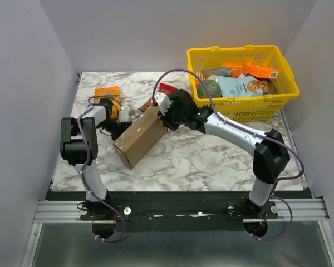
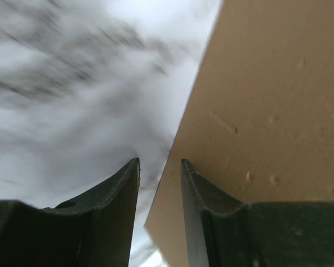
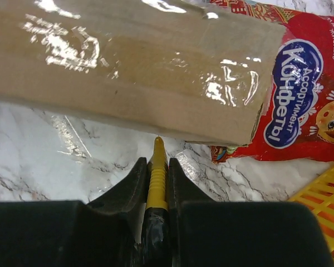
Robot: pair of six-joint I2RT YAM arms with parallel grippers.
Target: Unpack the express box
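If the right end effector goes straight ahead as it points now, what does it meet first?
Most likely the express box: the yellow tool in the right end effector points at its taped side, seemingly very close.

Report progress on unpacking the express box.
Done: nothing unpacked; the express box looks closed, with clear tape across it. In hand: the right gripper is shut on a thin yellow tool, tip at the taped edge; the left gripper sits at the box's side, jaws apart. Left: cut tape, open flaps, remove contents.
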